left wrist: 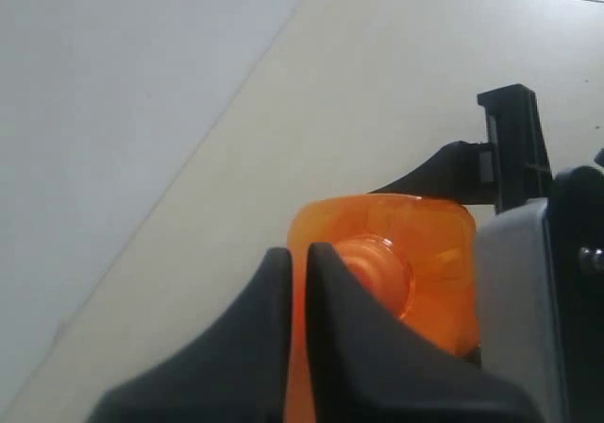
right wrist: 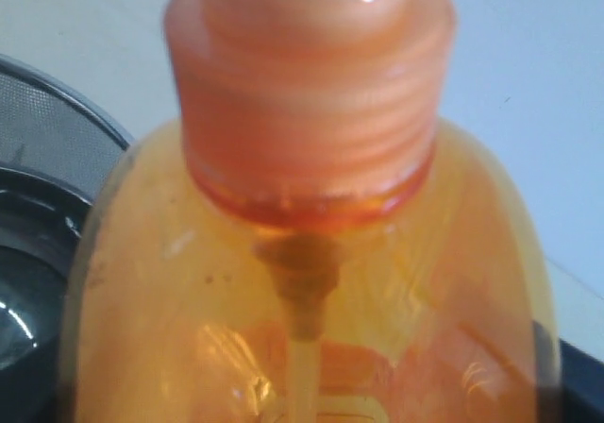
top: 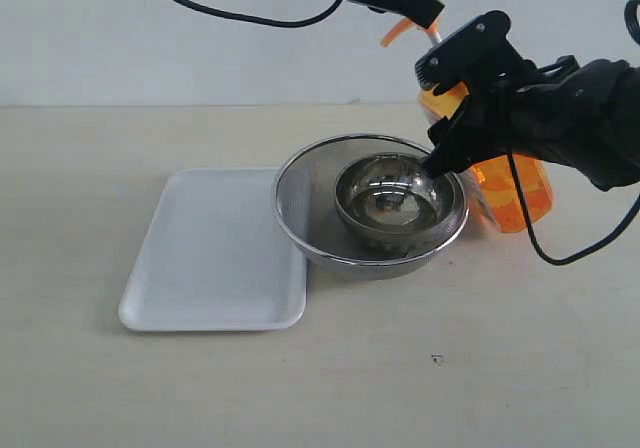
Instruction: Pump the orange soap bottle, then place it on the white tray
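The orange soap bottle [top: 520, 193] is held tilted, its top leaning left, right of the strainer. My right gripper [top: 440, 118] grips its upper body, one finger on each side. In the right wrist view the bottle [right wrist: 302, 281] fills most of the picture and the fingers show at both lower edges. My left gripper [top: 425, 13] comes down from above onto the orange pump head [top: 397, 33]. In the left wrist view that gripper [left wrist: 297, 253] is shut, with only a slit between its fingers, directly over the bottle [left wrist: 415, 244]. The white tray [top: 200, 258] lies flat to the left with nothing on it.
A round steel mesh strainer [top: 300, 183] holding a steel bowl [top: 390, 203] sits between the tray and the bottle, its rim overlapping the tray's right edge. Black cables hang from both arms. A pale wall stands behind the table.
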{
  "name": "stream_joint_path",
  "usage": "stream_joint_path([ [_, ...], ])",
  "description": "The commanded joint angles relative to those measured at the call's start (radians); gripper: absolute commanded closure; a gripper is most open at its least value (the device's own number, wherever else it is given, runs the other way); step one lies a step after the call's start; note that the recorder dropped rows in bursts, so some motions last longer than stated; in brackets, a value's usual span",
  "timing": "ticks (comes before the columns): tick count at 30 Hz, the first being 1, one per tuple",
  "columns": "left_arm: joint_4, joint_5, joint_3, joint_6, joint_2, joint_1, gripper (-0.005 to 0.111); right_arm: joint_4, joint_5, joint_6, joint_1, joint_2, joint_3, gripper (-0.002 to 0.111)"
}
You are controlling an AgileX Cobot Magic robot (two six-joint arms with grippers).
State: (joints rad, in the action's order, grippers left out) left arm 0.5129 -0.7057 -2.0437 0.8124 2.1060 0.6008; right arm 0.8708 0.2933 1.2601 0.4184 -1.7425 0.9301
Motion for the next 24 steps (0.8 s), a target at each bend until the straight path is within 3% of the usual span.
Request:
stream_joint_path([
  [1,-0.005,-0.076,0.015,-0.012,0.046,0.027,0.102,0.023,-0.095,-0.023,0.000,-0.014,-0.010,0.108],
  [24,-0.010,-0.113,0.015,-0.012,0.045,0.027,0.102,0.023,-0.095,-0.023,0.000,-0.014,-0.010,0.108],
])
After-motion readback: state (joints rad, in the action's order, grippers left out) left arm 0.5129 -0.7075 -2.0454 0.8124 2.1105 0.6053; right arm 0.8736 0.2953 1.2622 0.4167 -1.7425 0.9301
